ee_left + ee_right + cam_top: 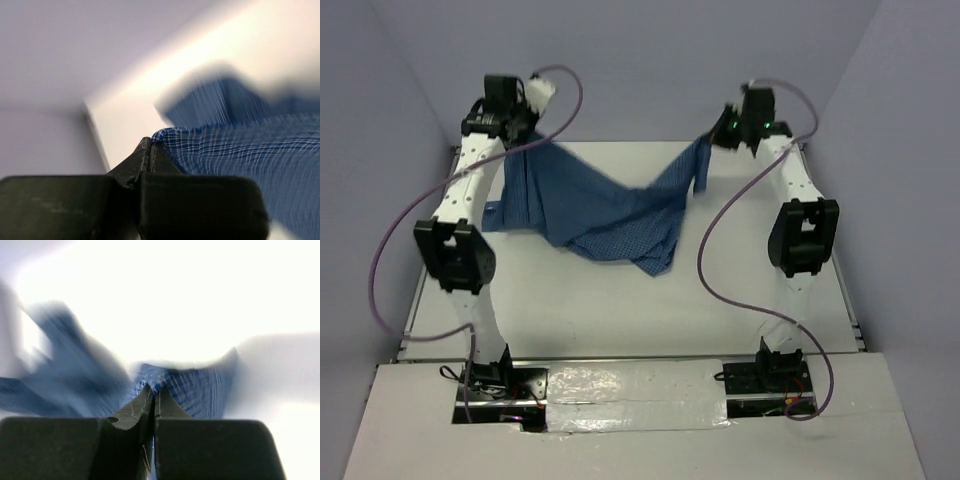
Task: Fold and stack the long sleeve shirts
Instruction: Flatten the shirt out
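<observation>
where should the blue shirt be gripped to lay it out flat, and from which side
Its outer edges, one at each end, approached from the left and right sides. The shirt is limp and sags in the middle over the table, so thin edge folds probably pinch best. The left claw and right claw are shut on such edges, far apart.

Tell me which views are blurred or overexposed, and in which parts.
Top external view: sharp and evenly lit, the shirt clear. Left wrist view: the left end effector and the cloth edge at it are fairly sharp, while the fabric behind is smeared. Right wrist view: heavy blur, the background washed out to white, only the right end effector crisp.
</observation>
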{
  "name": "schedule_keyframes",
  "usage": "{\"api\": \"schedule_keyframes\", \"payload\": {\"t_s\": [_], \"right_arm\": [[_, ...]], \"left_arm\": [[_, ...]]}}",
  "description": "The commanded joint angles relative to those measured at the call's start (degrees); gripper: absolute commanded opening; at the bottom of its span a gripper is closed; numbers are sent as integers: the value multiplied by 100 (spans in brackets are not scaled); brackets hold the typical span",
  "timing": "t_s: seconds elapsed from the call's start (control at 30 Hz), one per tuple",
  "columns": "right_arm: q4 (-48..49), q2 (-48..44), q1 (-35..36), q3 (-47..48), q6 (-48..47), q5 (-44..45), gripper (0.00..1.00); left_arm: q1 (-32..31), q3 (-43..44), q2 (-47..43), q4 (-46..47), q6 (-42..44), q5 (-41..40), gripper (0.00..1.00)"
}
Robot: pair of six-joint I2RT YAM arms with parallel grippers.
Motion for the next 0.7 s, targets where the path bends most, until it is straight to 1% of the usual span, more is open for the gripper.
{"api": "schedule_keyframes", "payload": {"t_s": [0.0,0.03,0.07,0.1,0.13,0.17,0.2,0.23,0.27,0.3,0.33,0.37,0.43,0.47,0.5,0.53,0.57,0.6,0.63,0.67], "right_arm": [[-107,666,-334,5049,414,-332,0],[129,808,-430,5503,555,-245,0],[1105,636,-449,5542,974,-261,0],[1863,295,-684,4542,1274,-314,0],[2672,-570,-791,3818,1555,-332,0],[3820,-910,-931,3228,1776,-193,0],[3874,-1122,-976,3179,1621,-69,0],[3492,-1107,-1037,3552,1150,54,0],[3375,-1028,-1081,4339,1014,3,0],[3365,-949,-1117,4573,978,-85,0],[3400,-1009,-1239,4619,995,-225,0],[3514,-1123,-1283,4306,961,-278,0],[3506,-1746,-1284,3682,742,-296,0],[3480,-1983,-1284,2922,480,-331,0],[3436,-2507,-1293,2479,355,-375,0],[3383,-2817,-1293,1535,241,-410,0],[3374,-3116,-1293,1056,144,-367,0],[3391,-3763,-1284,503,-48,-332,0],[3470,-4135,-1258,-590,-155,-253,0],[3471,-4826,-1231,-1080,-347,-209,0]], "left_arm": [[23,4166,1305,949,-297,202,0],[15,4654,1823,1594,-333,193,0],[15,4755,1820,2192,-299,210,0],[15,3894,1628,2955,-290,228,0],[32,3225,974,3867,-289,350,0],[50,2617,706,5564,-272,490,0],[58,2429,555,5956,-254,640,0],[59,2792,737,5933,-367,789,0],[59,3649,886,5829,-438,825,0],[59,3936,1149,5836,-439,895,0],[59,4008,1160,5932,-387,966,0],[59,3661,1082,6194,-334,1062,0],[50,2940,504,6433,-307,1351,0],[50,2162,40,6469,-290,1458,0],[50,1763,-182,6408,-246,1563,0],[50,1420,-402,6303,-193,1773,0],[58,737,-848,5902,-27,1914,0],[59,426,-1052,5576,113,2116,0],[67,-169,-1263,5216,263,2466,0],[85,-418,-1657,4412,569,2678,0]]}}
